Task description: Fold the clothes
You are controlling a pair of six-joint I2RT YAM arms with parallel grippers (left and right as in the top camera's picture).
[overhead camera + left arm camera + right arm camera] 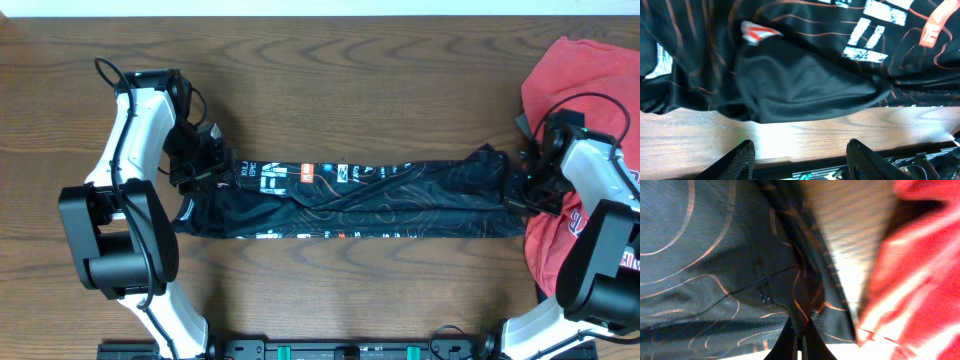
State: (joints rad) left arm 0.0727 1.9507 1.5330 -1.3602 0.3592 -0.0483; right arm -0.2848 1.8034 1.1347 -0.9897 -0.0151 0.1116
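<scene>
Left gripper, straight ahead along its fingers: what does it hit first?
Likely the jersey: the left gripper is open over a strip of bare table, and the black fabric's edge lies just ahead of it. Depth is unclear; if pitched down, it could touch wood first.

The jersey [360, 200] is black, run over with fine orange and pale contour lines (they curl like a map's height rings), with blocks of white lettering and small orange-red logos toward its left end. At the right edge of the table [350, 80], the T-shirt [575, 80] is red, with a scrap of white lettering showing low down. The table is dark brown wood with a wavy grain. The left arm [130, 130] and right arm [595, 165] are white with black joints and black cables.
</scene>
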